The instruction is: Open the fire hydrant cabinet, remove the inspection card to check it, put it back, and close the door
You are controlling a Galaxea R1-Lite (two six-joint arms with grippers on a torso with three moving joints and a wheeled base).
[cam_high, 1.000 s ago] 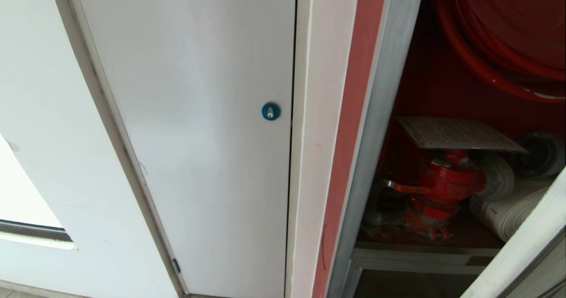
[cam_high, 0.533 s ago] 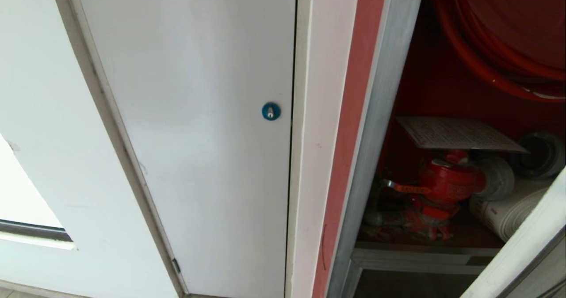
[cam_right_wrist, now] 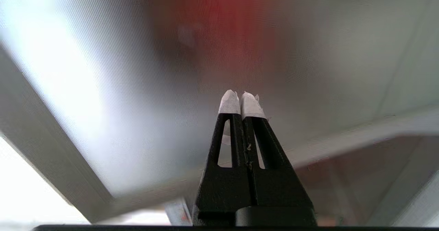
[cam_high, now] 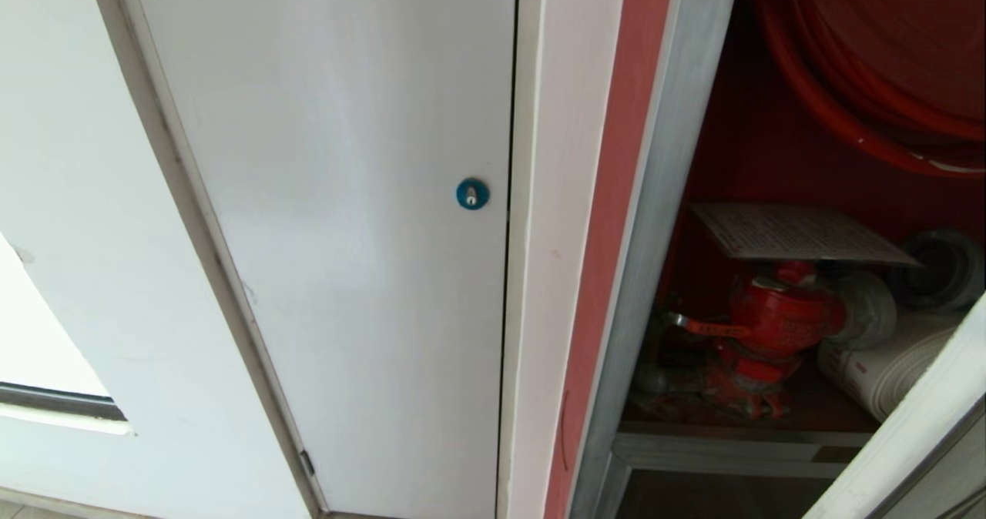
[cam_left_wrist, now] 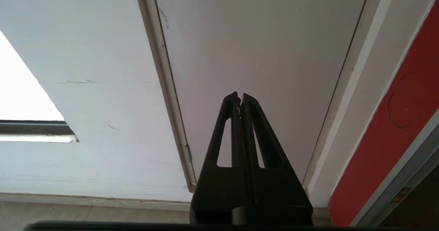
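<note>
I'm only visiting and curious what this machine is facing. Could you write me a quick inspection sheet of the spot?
Surface: cabinet shelf, silver front edge.
Job's things: fire hydrant cabinet stands open; inspection card lies flat above the red valve; door edge at lower right.
Clutter: white rolled hose, red hose reel.
Grippers: left pincer shut, empty, facing the white panel; right pincer shut, empty, white-tipped, near the door glass.
Cables: nothing seen.
Surroundings: blue round lock on the white panel; white wall.
</note>
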